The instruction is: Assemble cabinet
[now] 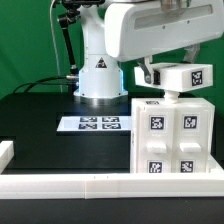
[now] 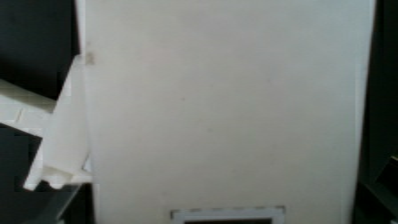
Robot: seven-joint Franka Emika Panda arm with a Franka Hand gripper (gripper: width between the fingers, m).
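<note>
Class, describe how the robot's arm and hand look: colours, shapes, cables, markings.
The arm is glossy white with rounded, bulky casings on a round white base bearing a small dark triangular mark. Black cables run beside it. The hand is white with dark parts.

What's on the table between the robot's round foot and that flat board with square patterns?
Nothing: the exterior view shows only bare black table between the robot's base and the marker board.

White cabinet (image 1: 172, 140), black-and-white square tags (image 1: 156, 124), table (image 1: 40, 115) seemingly black
</note>
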